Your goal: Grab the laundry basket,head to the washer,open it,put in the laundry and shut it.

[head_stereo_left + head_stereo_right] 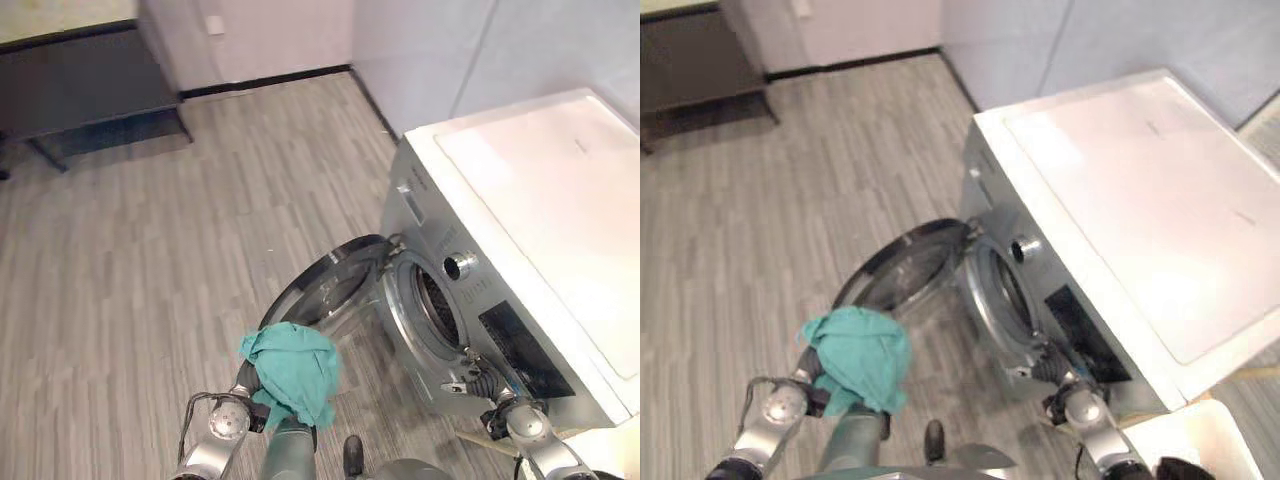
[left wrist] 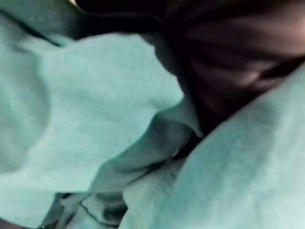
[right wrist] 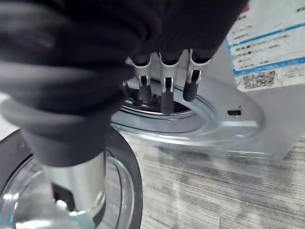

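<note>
Laundry, one teal cloth [image 1: 292,370], is carried bunched up at the near left of the scene, above the floor [image 1: 150,260] and just in front of the open door [image 1: 325,285] of the washer [image 1: 520,240]. It is draped over the left hand [image 1: 262,400], so the fingers of that hand are hidden under the fabric, and it cannot be told whether they are clamped on it or only support it. In the left wrist view the cloth [image 2: 95,95] is seen pressed close to the camera. The cloth is judged to be held high and near the opening so that it can be passed into the drum [image 1: 438,305] with a short move to the right.

The round door is swung fully open towards the left, and the drum mouth is left free. The right hand [image 3: 164,88] is held at the near right, close to the chrome ring of the opening; its fingers are straight, a little apart, and nothing is held in them. It is probably kept there to be ready for the door.

At the near right corner of the right eye view, part of one white basket [image 1: 1200,440] is seen beside the washer. One dark bench [image 1: 85,95] stands at the far left against the wall.

One cloth, one washer, one basket and one bench are counted.
</note>
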`<state>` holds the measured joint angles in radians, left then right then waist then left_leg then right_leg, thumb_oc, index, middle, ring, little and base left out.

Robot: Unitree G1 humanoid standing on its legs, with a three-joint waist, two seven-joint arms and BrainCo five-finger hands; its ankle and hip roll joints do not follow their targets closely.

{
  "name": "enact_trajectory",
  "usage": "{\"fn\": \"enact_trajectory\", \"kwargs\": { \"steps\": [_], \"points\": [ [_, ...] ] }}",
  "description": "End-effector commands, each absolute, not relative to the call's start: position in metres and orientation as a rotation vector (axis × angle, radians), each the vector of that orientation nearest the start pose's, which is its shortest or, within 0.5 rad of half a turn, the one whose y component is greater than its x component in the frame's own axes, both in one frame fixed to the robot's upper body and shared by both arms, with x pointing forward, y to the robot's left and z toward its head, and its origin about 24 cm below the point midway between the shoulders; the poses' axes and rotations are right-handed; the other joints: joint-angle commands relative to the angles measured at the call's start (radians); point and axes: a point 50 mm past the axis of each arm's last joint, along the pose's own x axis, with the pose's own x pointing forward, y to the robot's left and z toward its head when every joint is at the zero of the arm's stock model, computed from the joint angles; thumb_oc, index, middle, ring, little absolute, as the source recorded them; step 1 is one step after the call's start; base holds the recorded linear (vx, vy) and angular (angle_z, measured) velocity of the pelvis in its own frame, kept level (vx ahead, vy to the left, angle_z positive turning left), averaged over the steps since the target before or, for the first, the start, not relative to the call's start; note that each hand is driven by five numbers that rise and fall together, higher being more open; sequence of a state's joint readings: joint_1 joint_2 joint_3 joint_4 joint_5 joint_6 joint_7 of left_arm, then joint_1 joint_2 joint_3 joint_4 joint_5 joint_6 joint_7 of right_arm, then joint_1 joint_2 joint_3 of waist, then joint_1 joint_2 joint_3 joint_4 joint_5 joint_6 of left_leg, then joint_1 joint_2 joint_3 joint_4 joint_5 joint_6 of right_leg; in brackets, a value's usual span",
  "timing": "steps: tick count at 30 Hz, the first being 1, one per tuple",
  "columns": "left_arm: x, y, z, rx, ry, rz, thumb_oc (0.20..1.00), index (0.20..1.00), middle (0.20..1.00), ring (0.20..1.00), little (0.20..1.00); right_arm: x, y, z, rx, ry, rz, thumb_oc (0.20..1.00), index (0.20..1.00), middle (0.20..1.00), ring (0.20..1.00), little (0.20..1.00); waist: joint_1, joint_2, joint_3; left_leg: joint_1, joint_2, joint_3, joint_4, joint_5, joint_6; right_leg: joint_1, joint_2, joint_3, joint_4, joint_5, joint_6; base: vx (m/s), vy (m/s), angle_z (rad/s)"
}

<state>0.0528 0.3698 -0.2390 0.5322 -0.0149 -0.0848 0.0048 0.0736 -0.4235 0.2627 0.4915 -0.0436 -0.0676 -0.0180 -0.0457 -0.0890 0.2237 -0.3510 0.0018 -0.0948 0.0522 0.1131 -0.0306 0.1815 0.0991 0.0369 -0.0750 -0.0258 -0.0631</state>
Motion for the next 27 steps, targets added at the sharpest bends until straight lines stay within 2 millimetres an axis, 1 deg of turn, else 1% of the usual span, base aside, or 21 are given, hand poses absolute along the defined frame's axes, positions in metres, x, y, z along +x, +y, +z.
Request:
{"fn": "enact_trajectory", "kwargs": {
  "steps": [1, 4, 5, 6, 8, 9, 10, 11, 12, 13, 14, 16, 17, 19, 20, 22, 23, 24, 25, 26, 27],
  "points": [
    [0.207, 0.208, -0.059, 0.452, 0.433, -0.179, 0.2, 0.2, 0.2, 0.2, 0.2, 0.204, -0.238, -0.052, -0.568, 0.447, 0.102, 1.0, 1.0, 1.0, 1.0, 1.0, 0.022, -0.003, -0.024, 0.115, 0.059, 0.049, 0.028, -0.042, -0.044, -0.127, -0.132, 0.019, 0.169, -0.122, 0.138, 0.29, 0.307, -1.15],
    [0.21, 0.207, -0.059, 0.468, 0.431, -0.192, 0.2, 0.2, 0.2, 0.2, 0.2, 0.205, -0.234, -0.052, -0.554, 0.444, 0.106, 1.0, 1.0, 1.0, 1.0, 1.0, 0.016, -0.012, -0.034, 0.121, 0.053, 0.083, 0.063, -0.073, -0.027, -0.123, -0.159, 0.051, 0.176, -0.127, 0.152, 0.21, 0.262, -0.92],
    [0.217, 0.209, -0.053, 0.497, 0.404, -0.195, 0.2, 0.2, 0.2, 0.2, 0.2, 0.21, -0.226, -0.051, -0.547, 0.43, 0.13, 1.0, 1.0, 1.0, 1.0, 1.0, 0.005, -0.024, -0.041, 0.145, 0.05, 0.152, 0.099, -0.124, 0.001, -0.141, -0.186, 0.095, 0.214, -0.114, 0.172, 0.15, 0.259, -0.26],
    [0.217, 0.209, -0.052, 0.497, 0.404, -0.195, 0.2, 0.2, 0.2, 0.2, 0.2, 0.21, -0.226, -0.051, -0.547, 0.43, 0.129, 1.0, 1.0, 1.0, 1.0, 1.0, 0.007, -0.023, -0.043, 0.143, 0.052, 0.154, 0.096, -0.121, 0.001, -0.145, -0.184, 0.098, 0.213, -0.11, 0.172, 0.19, 0.337, -0.07],
    [0.223, 0.212, -0.045, 0.514, 0.369, -0.182, 0.2, 0.2, 0.2, 0.2, 0.2, 0.217, -0.218, -0.049, -0.544, 0.408, 0.151, 1.0, 1.0, 1.0, 1.0, 1.0, 0.005, -0.023, -0.044, 0.169, 0.056, 0.211, 0.096, -0.147, 0.017, -0.177, -0.189, 0.115, 0.248, -0.095, 0.184, 0.06, 0.178, -0.52],
    [0.226, 0.214, -0.041, 0.519, 0.352, -0.174, 0.2, 0.2, 0.2, 0.2, 0.2, 0.221, -0.215, -0.047, -0.543, 0.394, 0.159, 1.0, 1.0, 1.0, 1.0, 1.0, 0.008, -0.022, -0.044, 0.18, 0.061, 0.238, 0.093, -0.156, 0.021, -0.196, -0.194, 0.102, 0.26, -0.086, 0.189, 0.04, 0.19, -0.93],
    [0.229, 0.215, -0.036, 0.526, 0.33, -0.166, 0.2, 0.2, 0.2, 0.2, 0.2, 0.225, -0.21, -0.045, -0.537, 0.378, 0.168, 1.0, 1.0, 1.0, 1.0, 1.0, 0.015, -0.02, -0.04, 0.197, 0.068, 0.275, 0.092, -0.172, 0.024, -0.216, -0.211, 0.053, 0.276, -0.079, 0.194, 0.04, 0.207, -1.42],
    [0.232, 0.218, -0.031, 0.529, 0.306, -0.149, 0.2, 0.2, 0.2, 0.2, 0.2, 0.227, -0.204, -0.045, -0.525, 0.368, 0.181, 1.0, 1.0, 1.0, 1.0, 1.0, 0.035, -0.011, -0.043, 0.219, 0.084, 0.332, 0.078, -0.18, 0.024, -0.238, -0.263, -0.119, 0.295, -0.063, 0.196, 0.03, 0.141, -1.63],
    [0.232, 0.218, -0.031, 0.529, 0.306, -0.149, 0.2, 0.2, 0.2, 0.2, 0.2, 0.227, -0.204, -0.045, -0.525, 0.368, 0.181, 1.0, 1.0, 1.0, 1.0, 1.0, 0.035, -0.011, -0.044, 0.218, 0.085, 0.332, 0.078, -0.179, 0.024, -0.239, -0.263, -0.119, 0.295, -0.062, 0.196, 0.04, 0.185, -1.57],
    [0.229, 0.219, -0.031, 0.521, 0.309, -0.144, 0.2, 0.2, 0.2, 0.2, 0.2, 0.226, -0.201, -0.046, -0.536, 0.371, 0.194, 1.0, 1.0, 1.0, 1.0, 1.0, 0.043, -0.003, -0.046, 0.253, 0.087, 0.377, 0.057, -0.185, 0.027, -0.241, -0.284, -0.257, 0.32, -0.073, 0.183, 0.02, 0.102, -1.24],
    [0.229, 0.219, -0.031, 0.521, 0.309, -0.144, 0.2, 0.2, 0.2, 0.2, 0.2, 0.226, -0.201, -0.046, -0.536, 0.371, 0.194, 1.0, 1.0, 1.0, 1.0, 1.0, 0.043, -0.004, -0.046, 0.254, 0.086, 0.378, 0.056, -0.185, 0.027, -0.241, -0.285, -0.257, 0.321, -0.074, 0.183, 0.03, 0.138, -1.1],
    [0.227, 0.221, -0.032, 0.517, 0.317, -0.131, 0.2, 0.2, 0.2, 0.2, 0.2, 0.224, -0.2, -0.047, -0.543, 0.376, 0.197, 1.0, 1.0, 1.0, 1.0, 1.0, 0.045, -0.005, -0.047, 0.286, 0.077, 0.411, 0.042, -0.206, 0.023, -0.251, -0.269, -0.321, 0.344, -0.098, 0.191, 0.08, 0.049, -0.99],
    [0.223, 0.223, -0.034, 0.508, 0.329, -0.121, 0.2, 0.2, 0.2, 0.2, 0.2, 0.222, -0.198, -0.05, -0.54, 0.386, 0.198, 1.0, 1.0, 1.0, 1.0, 1.0, 0.05, -0.006, -0.042, 0.311, 0.074, 0.454, 0.035, -0.213, 0.023, -0.262, -0.27, -0.396, 0.332, -0.104, 0.183, 0.08, 0.0, -0.81],
    [0.221, 0.223, -0.035, 0.506, 0.337, -0.124, 0.2, 0.2, 0.2, 0.2, 0.2, 0.219, -0.2, -0.052, -0.533, 0.397, 0.187, 1.0, 1.0, 1.0, 1.0, 1.0, 0.044, -0.007, -0.04, 0.315, 0.074, 0.458, 0.04, -0.215, 0.02, -0.258, -0.254, -0.395, 0.309, -0.112, 0.175, 0.05, -0.096, -1.13],
    [0.218, 0.222, -0.039, 0.5, 0.352, -0.132, 0.2, 0.2, 0.2, 0.2, 0.2, 0.213, -0.204, -0.057, -0.524, 0.423, 0.17, 1.0, 1.0, 1.0, 1.0, 1.0, 0.025, -0.013, -0.038, 0.31, 0.07, 0.461, 0.072, -0.224, 0.016, -0.242, -0.219, -0.339, 0.252, -0.112, 0.167, 0.08, -0.169, -1.06],
    [0.217, 0.222, -0.04, 0.493, 0.356, -0.131, 0.2, 0.2, 0.2, 0.2, 0.2, 0.211, -0.208, -0.057, -0.517, 0.43, 0.152, 1.0, 1.0, 1.0, 1.0, 1.0, 0.025, -0.014, -0.034, 0.299, 0.083, 0.474, 0.115, -0.232, 0.007, -0.225, -0.21, -0.331, 0.214, -0.103, 0.159, 0.06, -0.157, -0.18],
    [0.218, 0.222, -0.038, 0.49, 0.354, -0.14, 0.2, 0.2, 0.2, 0.2, 0.2, 0.206, -0.214, -0.059, -0.509, 0.446, 0.127, 1.0, 1.0, 1.0, 1.0, 1.0, 0.017, -0.022, -0.02, 0.257, 0.128, 0.487, 0.227, -0.228, -0.011, -0.209, -0.197, -0.316, 0.183, -0.101, 0.134, 0.02, -0.147, 0.22],
    [0.218, 0.222, -0.038, 0.49, 0.354, -0.14, 0.2, 0.2, 0.2, 0.2, 0.2, 0.206, -0.214, -0.059, -0.509, 0.447, 0.126, 1.0, 1.0, 1.0, 1.0, 1.0, 0.018, -0.02, -0.02, 0.252, 0.133, 0.486, 0.238, -0.233, -0.013, -0.209, -0.193, -0.316, 0.181, -0.101, 0.132, 0.0, -0.207, 0.0],
    [0.22, 0.221, -0.038, 0.484, 0.35, -0.131, 0.2, 0.2, 0.2, 0.2, 0.2, 0.206, -0.22, -0.057, -0.521, 0.449, 0.111, 1.0, 1.0, 1.0, 1.0, 1.0, 0.027, -0.015, 0.008, 0.188, 0.17, 0.433, 0.347, -0.18, -0.035, -0.206, -0.173, -0.295, 0.17, -0.103, 0.11, -0.03, -0.075, -0.06],
    [0.221, 0.219, -0.038, 0.479, 0.347, -0.127, 0.2, 0.2, 0.2, 0.2, 0.2, 0.207, -0.223, -0.057, -0.529, 0.451, 0.102, 1.0, 1.0, 1.0, 1.0, 1.0, 0.029, -0.008, 0.014, 0.16, 0.161, 0.382, 0.363, -0.181, -0.035, -0.207, -0.164, -0.283, 0.168, -0.107, 0.105, -0.07, -0.011, -0.29],
    [0.222, 0.219, -0.038, 0.473, 0.345, -0.111, 0.2, 0.2, 0.2, 0.2, 0.2, 0.208, -0.225, -0.054, -0.535, 0.44, 0.1, 1.0, 1.0, 1.0, 1.0, 1.0, 0.033, -0.007, 0.021, 0.133, 0.121, 0.304, 0.304, -0.191, -0.013, -0.218, -0.164, -0.252, 0.168, -0.096, 0.107, -0.04, 0.054, -0.5]
  ]
}}
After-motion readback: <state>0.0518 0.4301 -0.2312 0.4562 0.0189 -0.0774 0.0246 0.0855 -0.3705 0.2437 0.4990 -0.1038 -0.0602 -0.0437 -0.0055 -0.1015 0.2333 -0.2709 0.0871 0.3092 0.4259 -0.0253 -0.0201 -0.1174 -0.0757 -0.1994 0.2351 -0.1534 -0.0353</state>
